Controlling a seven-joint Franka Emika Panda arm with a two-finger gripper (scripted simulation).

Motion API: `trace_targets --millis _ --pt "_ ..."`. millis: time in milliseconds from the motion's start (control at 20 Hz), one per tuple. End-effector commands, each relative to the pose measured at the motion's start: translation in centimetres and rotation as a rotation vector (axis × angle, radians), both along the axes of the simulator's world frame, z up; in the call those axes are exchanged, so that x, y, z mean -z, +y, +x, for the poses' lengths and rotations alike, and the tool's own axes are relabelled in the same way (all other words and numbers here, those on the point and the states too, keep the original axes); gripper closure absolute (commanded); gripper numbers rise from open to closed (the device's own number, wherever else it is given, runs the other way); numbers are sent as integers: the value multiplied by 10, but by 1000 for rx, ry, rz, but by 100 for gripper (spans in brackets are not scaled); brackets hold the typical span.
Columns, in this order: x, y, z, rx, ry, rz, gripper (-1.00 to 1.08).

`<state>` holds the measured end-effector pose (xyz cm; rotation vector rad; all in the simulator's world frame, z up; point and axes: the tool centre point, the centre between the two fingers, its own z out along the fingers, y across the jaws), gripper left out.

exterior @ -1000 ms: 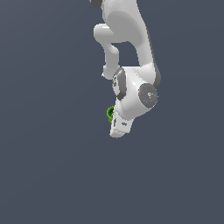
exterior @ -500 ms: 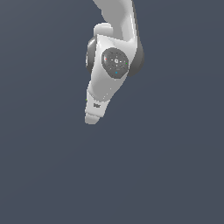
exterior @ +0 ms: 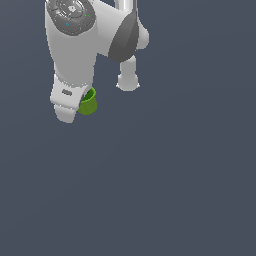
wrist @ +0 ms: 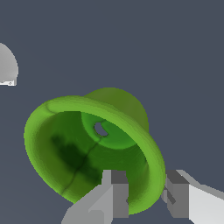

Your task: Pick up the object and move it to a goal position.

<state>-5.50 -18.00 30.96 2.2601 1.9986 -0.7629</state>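
Gripper point(wrist: 146, 197): clamped across the thick rim, one finger point(wrist: 114, 194) inside the hollow, the other outside.
Object point(wrist: 87, 148): green cup, tilted, pinched at its rim; apparently off the ground.
Exterior view: object point(exterior: 88, 102) beside the arm's point(exterior: 75, 45) lower end, partly hidden.

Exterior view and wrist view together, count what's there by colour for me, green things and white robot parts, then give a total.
Green: 1, the cup, its rim between the fingers of the claw.
White and grey: 1, the robot arm.
Total: 2.
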Motion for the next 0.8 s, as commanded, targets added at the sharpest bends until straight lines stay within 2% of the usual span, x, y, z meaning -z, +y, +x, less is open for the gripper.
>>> trace_targets --millis 0,350,750 --pt "-21 -22 -2 -1 -1 0 108" --pt "-58 -61 -3 -2 -1 -1 108" --pt "-70 -74 -3 -2 -1 -2 108"
